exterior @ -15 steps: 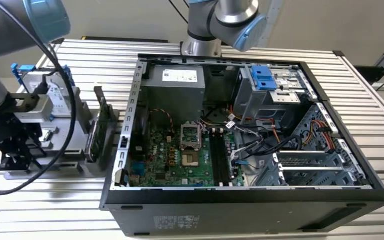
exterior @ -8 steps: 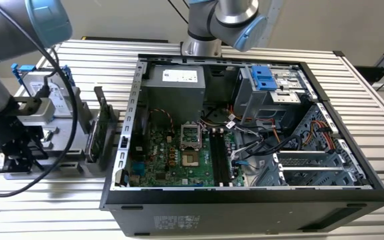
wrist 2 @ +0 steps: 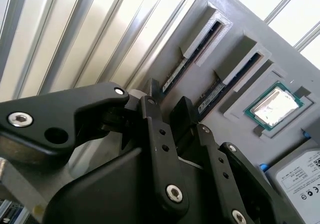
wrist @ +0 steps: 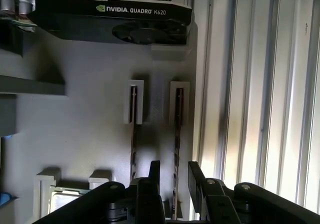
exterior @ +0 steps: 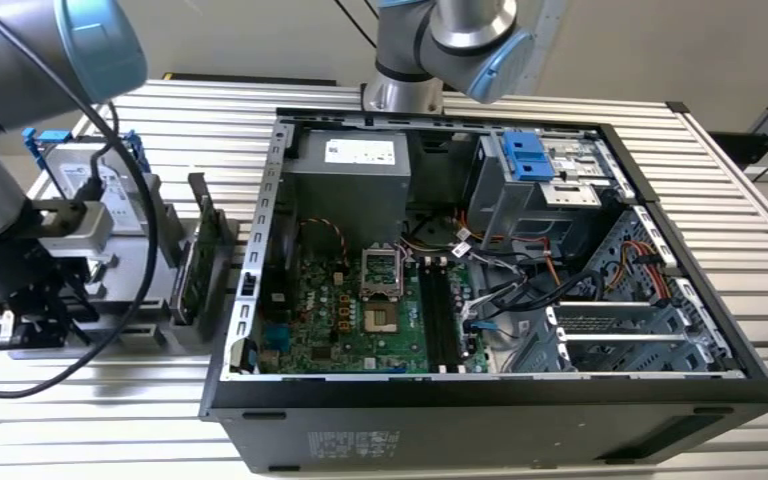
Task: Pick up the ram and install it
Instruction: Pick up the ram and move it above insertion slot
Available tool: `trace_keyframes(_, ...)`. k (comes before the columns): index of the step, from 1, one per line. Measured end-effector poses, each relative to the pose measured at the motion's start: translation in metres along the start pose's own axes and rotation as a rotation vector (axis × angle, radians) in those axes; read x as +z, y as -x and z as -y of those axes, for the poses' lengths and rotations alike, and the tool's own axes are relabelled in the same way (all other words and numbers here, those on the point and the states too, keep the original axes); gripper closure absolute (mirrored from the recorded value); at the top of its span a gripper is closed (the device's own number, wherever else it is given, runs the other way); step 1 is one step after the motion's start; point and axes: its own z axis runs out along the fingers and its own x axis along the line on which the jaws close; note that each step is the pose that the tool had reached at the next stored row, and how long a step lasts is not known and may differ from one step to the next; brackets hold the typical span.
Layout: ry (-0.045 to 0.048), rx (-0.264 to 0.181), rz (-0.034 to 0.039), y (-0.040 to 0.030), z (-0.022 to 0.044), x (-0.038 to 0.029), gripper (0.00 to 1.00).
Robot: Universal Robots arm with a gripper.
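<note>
Two rams stand on edge in slotted holders of a grey fixture tray (wrist: 90, 114), seen in both wrist views. My gripper (wrist: 174, 176) is open and straddles the ram (wrist: 176, 134) nearest the tray's edge, one finger on each side of its end. The other ram (wrist: 133, 134) stands beside it, outside the fingers. In the second wrist view the straddled ram (wrist 2: 185, 64) runs toward the gripper (wrist 2: 167, 101), and its near end is hidden behind the fingers. In the exterior view the gripper (exterior: 35, 325) hangs low over the tray (exterior: 124, 305), at that view's left.
An open computer case (exterior: 491, 390) fills the middle, with a green motherboard (exterior: 344, 320) and black memory slots (exterior: 440, 320). On the tray sit an upright graphics card (wrist: 110, 19), a silver processor chip (wrist 2: 272, 106) and a hard drive (wrist 2: 300, 179). Cables hang beside the gripper.
</note>
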Motion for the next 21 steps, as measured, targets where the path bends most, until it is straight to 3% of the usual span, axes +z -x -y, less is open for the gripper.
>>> trace_keyframes(12,-0.0001,0.0,0.0001,-0.0001,0.0003,0.0075,0.0)
trace_keyframes(21,0.0,0.0,0.0,-0.0001,0.0003,0.0082,0.0)
